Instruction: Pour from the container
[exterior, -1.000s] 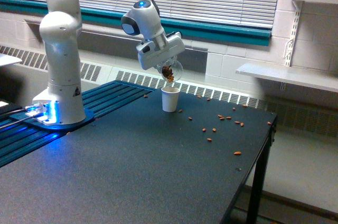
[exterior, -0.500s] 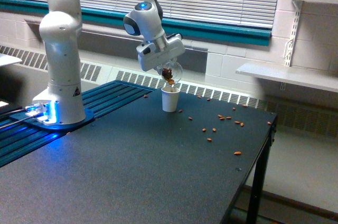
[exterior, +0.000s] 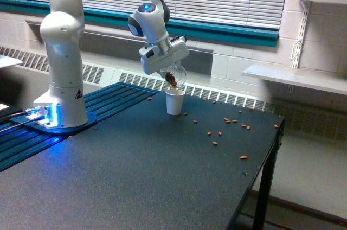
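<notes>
While tilted over white cup (exterior: 174, 101), container (exterior: 174, 75) of nuts, clasped by fingers (exterior: 167, 70)

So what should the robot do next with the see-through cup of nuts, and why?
Probably tip the container a little more, keeping its lip over the white paper cup. The brown pieces sit bunched at its low edge just above that cup, and many spilled nuts already lie on the table, so go slowly.
</notes>
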